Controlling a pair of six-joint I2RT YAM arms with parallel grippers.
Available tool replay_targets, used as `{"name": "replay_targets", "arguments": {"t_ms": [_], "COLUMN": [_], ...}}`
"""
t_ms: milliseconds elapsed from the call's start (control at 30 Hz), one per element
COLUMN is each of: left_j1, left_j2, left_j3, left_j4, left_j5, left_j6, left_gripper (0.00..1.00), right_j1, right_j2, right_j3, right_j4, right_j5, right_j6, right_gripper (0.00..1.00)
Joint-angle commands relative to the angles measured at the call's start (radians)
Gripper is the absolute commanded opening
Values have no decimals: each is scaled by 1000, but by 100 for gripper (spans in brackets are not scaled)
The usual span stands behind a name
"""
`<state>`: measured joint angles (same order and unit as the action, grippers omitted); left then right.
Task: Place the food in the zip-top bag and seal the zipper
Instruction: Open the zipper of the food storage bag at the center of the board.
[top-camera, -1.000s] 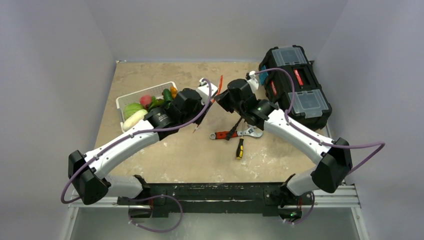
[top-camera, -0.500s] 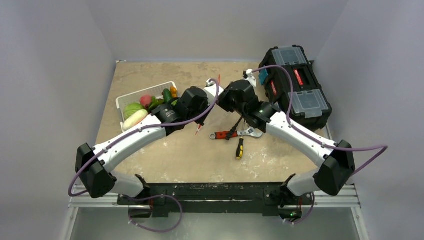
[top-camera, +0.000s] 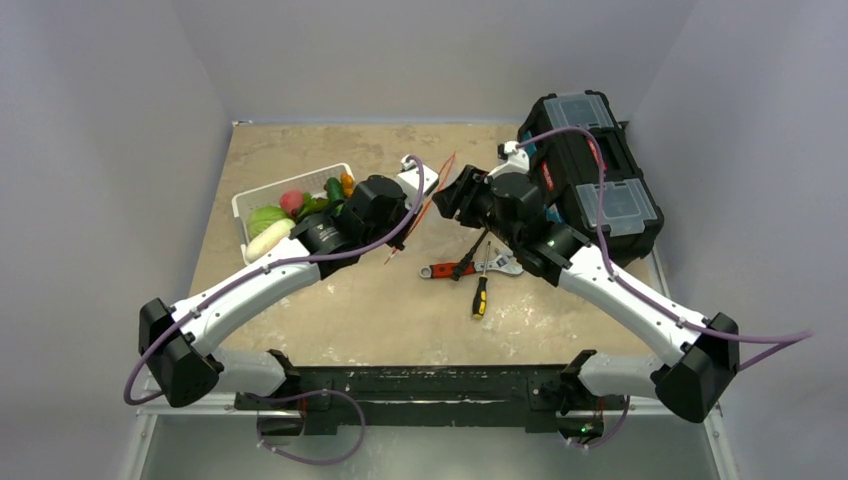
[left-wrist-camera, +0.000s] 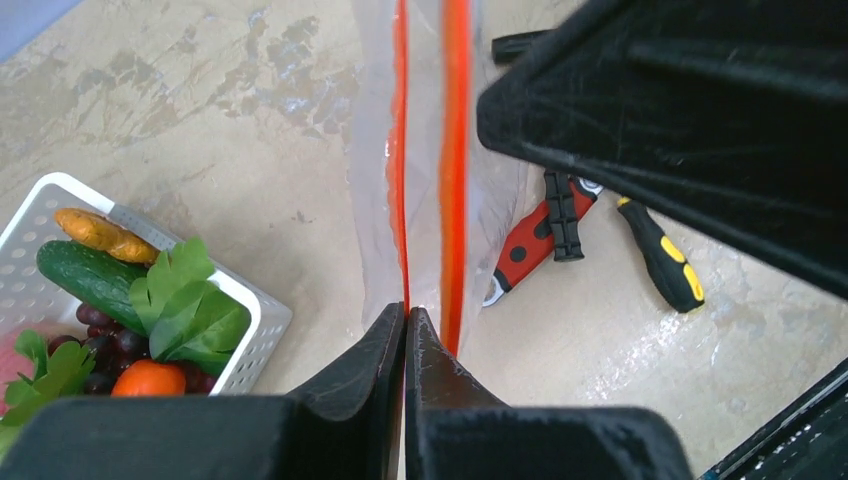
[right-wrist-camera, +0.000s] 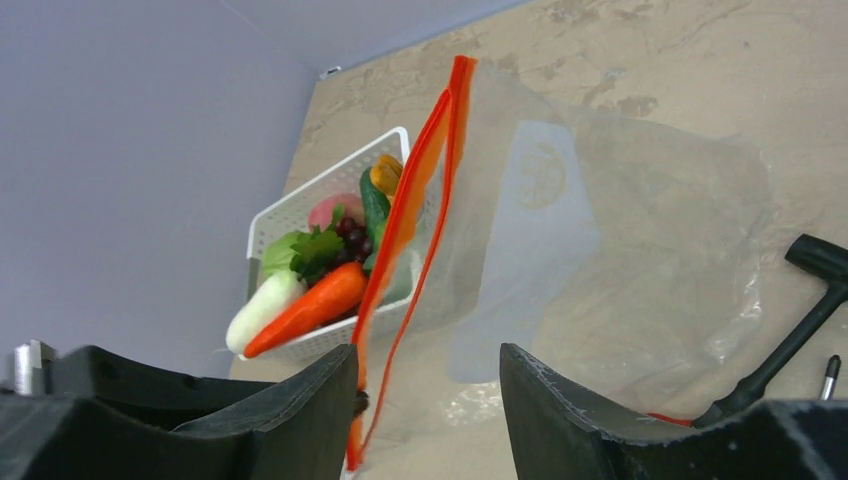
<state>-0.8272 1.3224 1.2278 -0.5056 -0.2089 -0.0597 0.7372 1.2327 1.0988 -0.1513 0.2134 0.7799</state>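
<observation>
Black plastic toolbox (top-camera: 590, 175) with clear lid compartments, far right, just behind the right arm. White slatted basket (top-camera: 285, 183), far left, holds the toy produce (right-wrist-camera: 320, 290). Between the arms hangs the clear crinkly zip-top bag (right-wrist-camera: 620, 230), lifted off the table, holding no food. The left gripper (left-wrist-camera: 405, 320) is pressed together on its red-orange zipper strip (right-wrist-camera: 415, 180). The right gripper (right-wrist-camera: 428, 370) is spread, the strip's lower end at its left finger. Beneath lie a red-handled wrench (left-wrist-camera: 525, 250), a black hammer (right-wrist-camera: 780, 350) and a yellow-black screwdriver (left-wrist-camera: 660, 255). Mottled beige tabletop (top-camera: 330, 300); pale grey walls (top-camera: 100, 150).

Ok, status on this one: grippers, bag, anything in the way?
Left gripper shut on zip-top bag at zipper. Right gripper open alongside. Food in basket, bag empty. Wrench, screwdriver below.
</observation>
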Motion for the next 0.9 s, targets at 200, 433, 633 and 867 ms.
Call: {"name": "replay_targets", "arguments": {"t_ms": [200, 433, 633, 867], "left_j1": [-1, 0, 0, 58], "left_j2": [-53, -63, -67, -82], "left_j3": [-19, -20, -25, -13], "left_j4": [75, 70, 75, 43], "left_j5": [-1, -52, -101, -147], "left_j6": [-54, -60, -88, -182], "left_gripper": [0, 0, 0, 0], "right_j1": [23, 43, 136, 177], "right_j2": [22, 122, 187, 192], "right_j3": [27, 134, 229, 240], "right_j4": [33, -103, -172, -146], "right_j5": [26, 146, 275, 290], "right_j6": [-85, -36, -75, -168], "right_gripper": [50, 25, 18, 0]}}
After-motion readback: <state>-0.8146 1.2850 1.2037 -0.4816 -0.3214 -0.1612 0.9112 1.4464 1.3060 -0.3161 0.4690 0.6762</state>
